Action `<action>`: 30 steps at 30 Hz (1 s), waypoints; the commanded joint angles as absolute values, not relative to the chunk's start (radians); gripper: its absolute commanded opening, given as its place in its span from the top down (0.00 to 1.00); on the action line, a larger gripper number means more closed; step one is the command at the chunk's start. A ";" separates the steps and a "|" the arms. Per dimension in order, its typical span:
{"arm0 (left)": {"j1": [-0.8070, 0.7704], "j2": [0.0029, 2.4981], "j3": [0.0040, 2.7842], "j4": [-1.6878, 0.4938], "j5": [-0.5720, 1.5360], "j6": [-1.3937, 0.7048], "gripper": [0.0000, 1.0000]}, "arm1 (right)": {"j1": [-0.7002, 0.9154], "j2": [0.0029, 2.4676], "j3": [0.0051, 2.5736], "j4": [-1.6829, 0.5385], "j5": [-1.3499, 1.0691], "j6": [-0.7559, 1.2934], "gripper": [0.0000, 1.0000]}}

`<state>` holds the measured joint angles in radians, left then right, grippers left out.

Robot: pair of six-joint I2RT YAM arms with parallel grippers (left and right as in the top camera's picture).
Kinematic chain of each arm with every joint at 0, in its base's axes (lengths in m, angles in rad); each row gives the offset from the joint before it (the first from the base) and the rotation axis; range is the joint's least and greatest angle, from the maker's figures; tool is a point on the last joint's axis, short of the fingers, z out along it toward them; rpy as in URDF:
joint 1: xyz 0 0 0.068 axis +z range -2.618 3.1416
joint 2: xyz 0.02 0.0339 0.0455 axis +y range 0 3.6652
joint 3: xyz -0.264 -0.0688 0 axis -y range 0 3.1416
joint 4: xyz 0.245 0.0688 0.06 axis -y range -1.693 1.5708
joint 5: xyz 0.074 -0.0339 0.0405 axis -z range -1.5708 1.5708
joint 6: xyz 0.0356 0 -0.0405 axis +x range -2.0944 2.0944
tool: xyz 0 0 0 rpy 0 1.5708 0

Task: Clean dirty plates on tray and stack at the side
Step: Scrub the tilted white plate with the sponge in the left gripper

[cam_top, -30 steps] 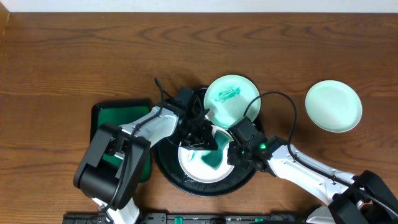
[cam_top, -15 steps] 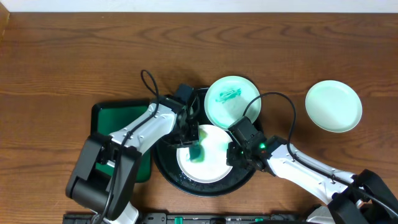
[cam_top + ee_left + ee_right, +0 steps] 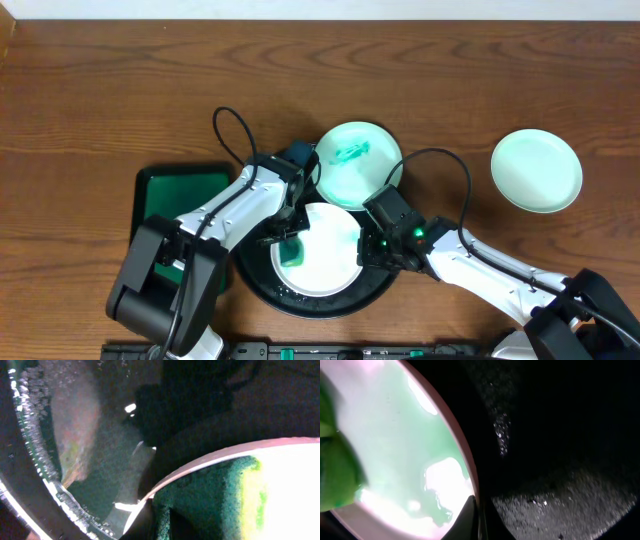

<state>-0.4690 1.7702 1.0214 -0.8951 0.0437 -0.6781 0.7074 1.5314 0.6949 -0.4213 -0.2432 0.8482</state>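
Your left hand [image 3: 289, 238] pinches a green sponge [image 3: 210, 495] against the small round white plate [image 3: 328, 255] beneath it, in the large glossy black tray [image 3: 300, 303]. Your right hand [image 3: 368, 246] is clamped on that plate's rim. A green-smeared mint-aqua plate [image 3: 355, 165] lies just beyond both hands, and a plain mint plate [image 3: 536, 170] sits well off to the right hand's right.

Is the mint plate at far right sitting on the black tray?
No, the mint plate lies on the bare wooden table, well apart from the black tray.
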 commanded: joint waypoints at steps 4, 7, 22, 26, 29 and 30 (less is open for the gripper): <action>-0.412 1.872 0.918 -0.839 -0.043 -0.412 0.93 | 0.697 1.550 0.656 -0.483 -0.146 0.852 0.99; -0.413 1.872 0.918 -0.816 0.167 -0.310 0.93 | 0.697 1.550 0.656 -0.484 -0.147 0.852 0.99; -0.579 1.872 0.918 -0.736 0.589 -0.290 0.93 | 0.684 1.550 0.656 -0.487 -0.146 0.852 0.99; -0.586 1.872 0.918 -0.687 0.706 -0.293 0.93 | 0.684 1.550 0.656 -0.488 -0.147 0.852 0.99; -0.586 1.872 0.918 -0.660 0.721 -0.313 0.93 | 0.684 1.550 0.656 -0.488 -0.147 0.852 0.99; -0.585 1.872 0.918 -0.650 0.715 -0.327 0.93 | 0.684 1.550 0.656 -0.489 -0.147 0.852 0.99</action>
<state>-0.5671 1.8267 0.9524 -0.6724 0.6727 -0.2935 0.6849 1.5227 0.6815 -0.4904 -0.2028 0.8478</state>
